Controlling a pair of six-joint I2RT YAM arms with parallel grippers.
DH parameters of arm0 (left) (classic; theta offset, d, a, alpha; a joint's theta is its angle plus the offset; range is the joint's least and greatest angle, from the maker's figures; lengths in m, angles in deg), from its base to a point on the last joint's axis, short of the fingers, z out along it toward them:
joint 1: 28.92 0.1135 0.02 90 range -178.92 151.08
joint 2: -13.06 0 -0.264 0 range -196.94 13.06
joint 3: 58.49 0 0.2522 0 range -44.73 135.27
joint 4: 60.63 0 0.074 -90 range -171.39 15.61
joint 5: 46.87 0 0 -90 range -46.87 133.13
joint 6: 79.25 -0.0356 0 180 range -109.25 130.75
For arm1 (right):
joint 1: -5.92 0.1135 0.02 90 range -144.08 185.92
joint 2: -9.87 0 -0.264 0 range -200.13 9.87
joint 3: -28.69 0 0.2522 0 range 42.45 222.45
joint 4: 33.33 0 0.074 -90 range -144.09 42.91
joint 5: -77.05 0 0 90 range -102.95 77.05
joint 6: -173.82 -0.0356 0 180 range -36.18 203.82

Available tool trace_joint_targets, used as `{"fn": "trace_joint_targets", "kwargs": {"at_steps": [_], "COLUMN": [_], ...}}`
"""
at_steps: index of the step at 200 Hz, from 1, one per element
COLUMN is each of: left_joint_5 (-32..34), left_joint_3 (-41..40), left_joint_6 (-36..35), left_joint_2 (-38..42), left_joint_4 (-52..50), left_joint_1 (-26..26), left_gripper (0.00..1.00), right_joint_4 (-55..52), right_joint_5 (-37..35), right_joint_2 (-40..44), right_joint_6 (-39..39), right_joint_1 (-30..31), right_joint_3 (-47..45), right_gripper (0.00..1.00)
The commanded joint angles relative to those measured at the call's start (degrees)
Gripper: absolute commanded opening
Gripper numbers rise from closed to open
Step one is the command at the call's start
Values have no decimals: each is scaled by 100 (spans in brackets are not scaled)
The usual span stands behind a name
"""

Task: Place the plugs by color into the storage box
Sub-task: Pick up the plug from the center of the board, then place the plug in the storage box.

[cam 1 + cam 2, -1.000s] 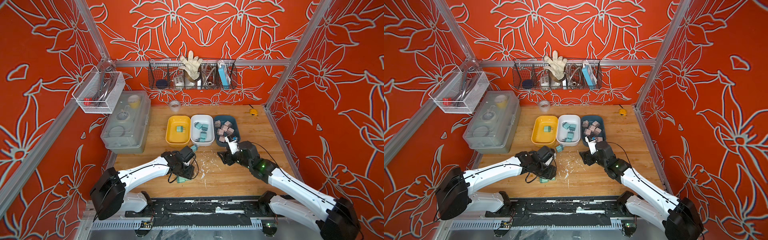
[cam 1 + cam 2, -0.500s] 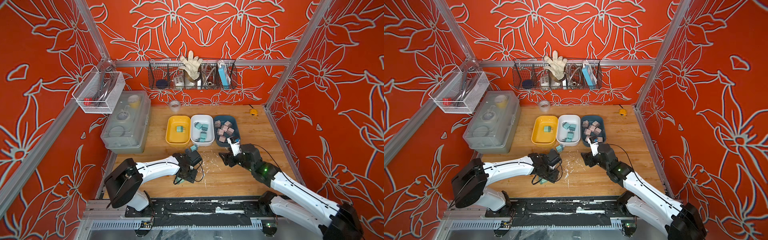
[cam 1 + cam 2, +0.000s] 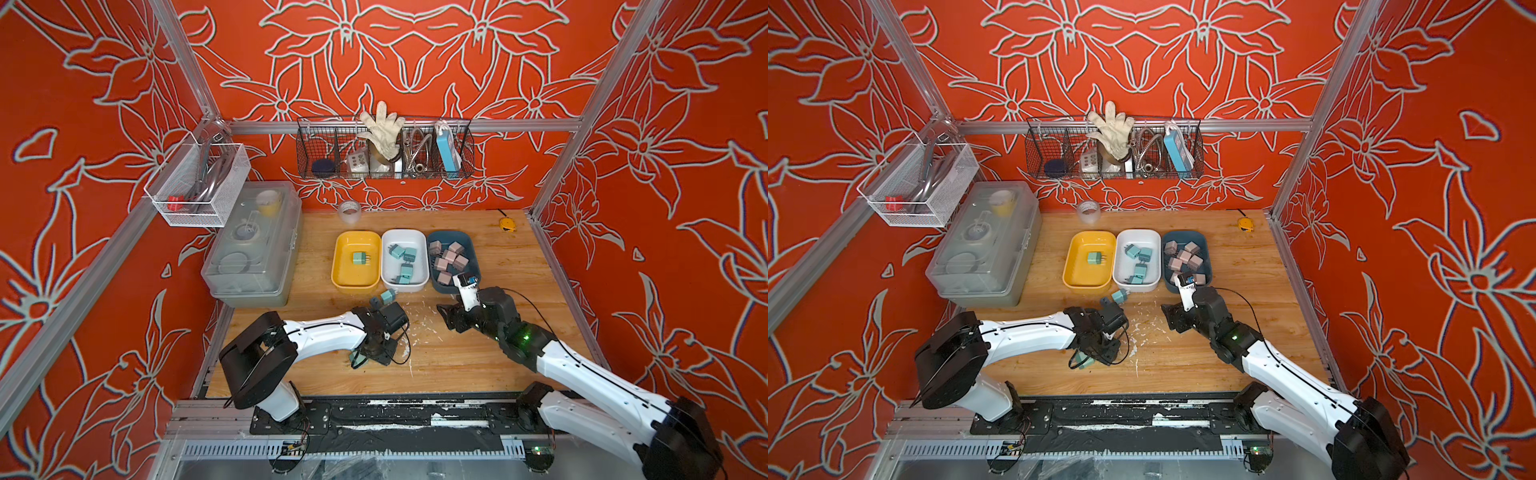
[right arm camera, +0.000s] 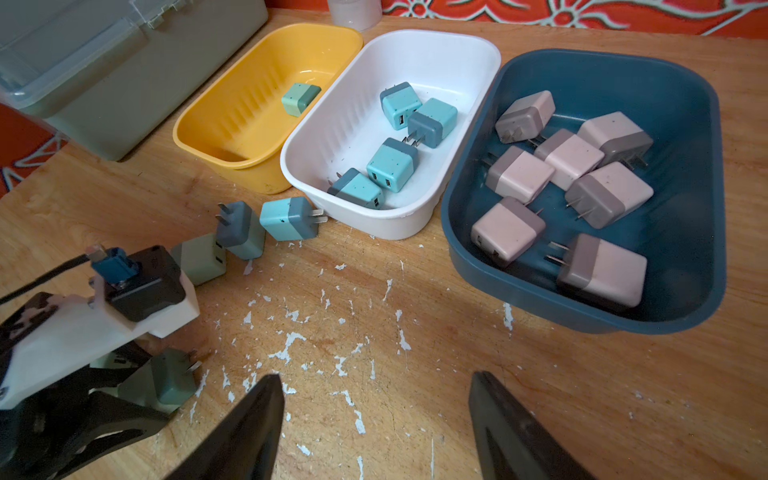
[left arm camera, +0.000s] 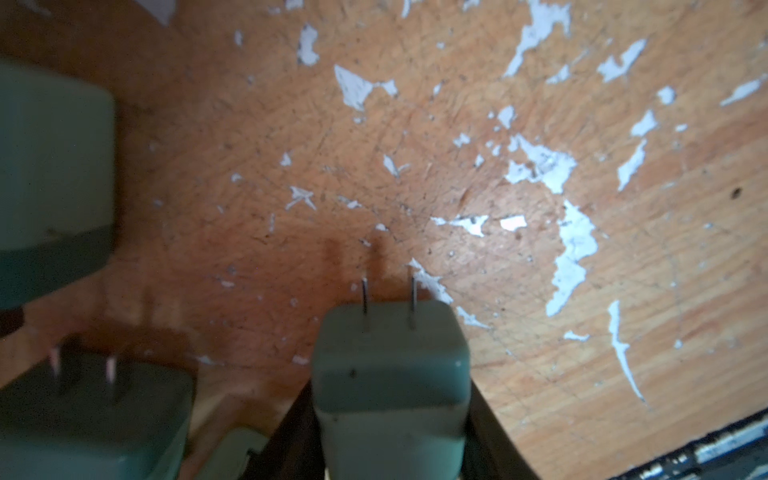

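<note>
My left gripper (image 5: 388, 399) is shut on a mint green plug (image 5: 390, 365), prongs pointing away, low over the wooden table (image 3: 457, 365). In a top view that gripper (image 3: 362, 356) is near the table's front left. Three more green plugs (image 5: 54, 174) lie beside it. A teal plug (image 4: 289, 219) and a grey-capped one (image 4: 241, 230) lie in front of the white tray (image 4: 478, 45). That tray holds several teal plugs (image 4: 392, 168). The yellow tray (image 4: 208, 141) holds one mint plug (image 4: 300, 99). The dark blue tray (image 4: 706, 124) holds several pink plugs (image 4: 519, 174). My right gripper (image 4: 374, 386) is open and empty before the blue tray.
A translucent lidded box (image 3: 253, 245) stands at the left of the table. A tape roll (image 3: 349, 211) and a yellow tape measure (image 3: 507, 224) lie at the back. Wire baskets (image 3: 384, 153) hang on the walls. White paint flecks mark the wood.
My left gripper has come down and closed on the mint green plug. My right arm has stayed before the dark blue tray, jaws still open.
</note>
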Motion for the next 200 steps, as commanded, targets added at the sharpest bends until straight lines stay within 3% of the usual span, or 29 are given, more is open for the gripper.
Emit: {"fn": "trace_joint_targets", "kwargs": {"at_steps": [1,61,117,157,200], "left_joint_5": [120,459,236,-220,-734], "left_joint_3": [242,817,1635,1978,2308], "left_joint_6": [-227,-865,-1398,-1641,-1936], "left_joint_2": [351,1639,2265,2027,875], "left_joint_4": [-330,-673,-968,-985,-964], "left_joint_1": [-41,138,1322,2215,3016], "left_gripper": [34,31,32,32,33], "right_joint_4": [140,294,24,-29,-228], "right_joint_5": [-202,-267,283,383,405], "right_joint_2": [65,-157,-897,-1160,-1422], "right_joint_6": [-130,-360,-828,-825,-601], "right_joint_1": [-3,-3,4,0,-1], "right_joint_3": [-78,200,1046,1330,1618], "right_gripper": [76,76,75,75,75]}}
